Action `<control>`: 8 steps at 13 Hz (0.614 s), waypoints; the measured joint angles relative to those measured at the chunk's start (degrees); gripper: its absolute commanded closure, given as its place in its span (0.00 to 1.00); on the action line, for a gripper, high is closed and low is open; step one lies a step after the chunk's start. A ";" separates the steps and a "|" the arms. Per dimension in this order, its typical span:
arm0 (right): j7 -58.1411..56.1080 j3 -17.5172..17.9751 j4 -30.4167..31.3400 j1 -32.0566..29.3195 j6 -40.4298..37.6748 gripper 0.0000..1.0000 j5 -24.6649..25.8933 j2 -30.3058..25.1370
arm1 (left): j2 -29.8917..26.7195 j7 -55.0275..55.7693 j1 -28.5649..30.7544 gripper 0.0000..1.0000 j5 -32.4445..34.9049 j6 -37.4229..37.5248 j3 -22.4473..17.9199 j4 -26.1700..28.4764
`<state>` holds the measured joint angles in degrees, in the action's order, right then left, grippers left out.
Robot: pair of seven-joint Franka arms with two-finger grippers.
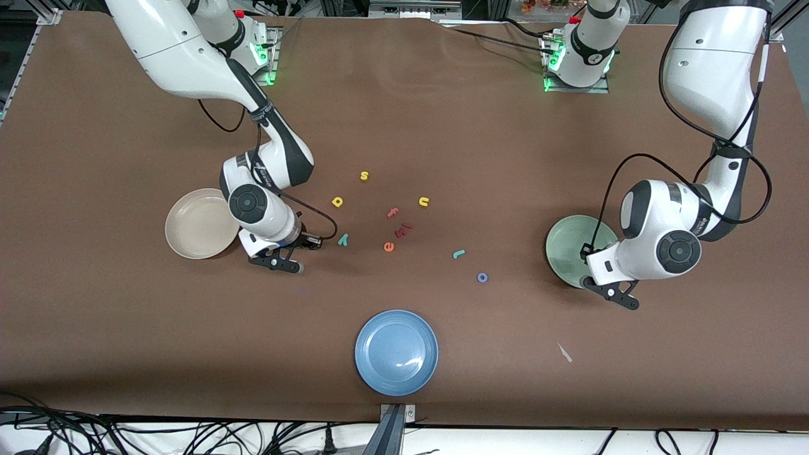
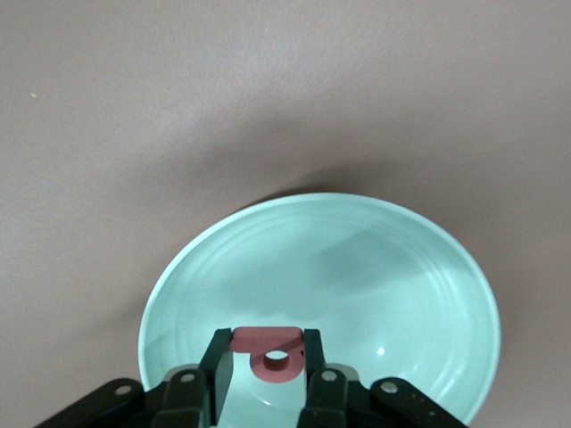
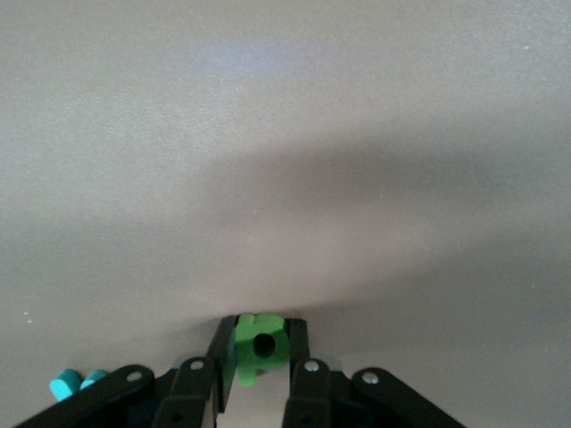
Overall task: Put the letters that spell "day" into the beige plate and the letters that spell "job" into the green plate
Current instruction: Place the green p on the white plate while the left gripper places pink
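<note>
Left gripper hangs over the green plate, jaws clamped on the pink-red "b". Right gripper sits low at the brown counter just beside the beige plate, jaws pinching the green "d". The teal "y" lies near that gripper, the yellow "a" farther from the front camera. The teal "j" and blue "o" lie toward the green plate.

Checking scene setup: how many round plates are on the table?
3: a round cream-beige plate toward the right arm's end, a pale mint-green plate toward the left arm's end, a blue plate nearest the front camera. None looks hidden.
</note>
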<state>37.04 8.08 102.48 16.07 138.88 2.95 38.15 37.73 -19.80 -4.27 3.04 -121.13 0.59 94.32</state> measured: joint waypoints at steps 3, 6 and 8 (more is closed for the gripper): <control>-0.05 -0.23 -1.89 -0.13 -2.56 0.85 0.09 -0.10 | 0.78 0.38 -0.20 0.00 0.04 -0.23 0.68 0.01; -3.88 -1.89 -3.41 -0.19 -8.12 0.86 0.54 -1.87 | 0.43 5.81 -0.40 0.00 0.04 -0.30 3.48 -0.63; -9.13 -4.37 -1.66 -0.24 -10.04 0.86 0.57 -4.79 | -0.13 15.27 -1.18 0.00 0.04 -0.32 7.28 -1.73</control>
<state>27.91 3.71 100.81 15.83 128.84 3.52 33.37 37.60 -4.53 -5.45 3.08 -121.45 7.87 92.59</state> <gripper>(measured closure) 0.722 0.000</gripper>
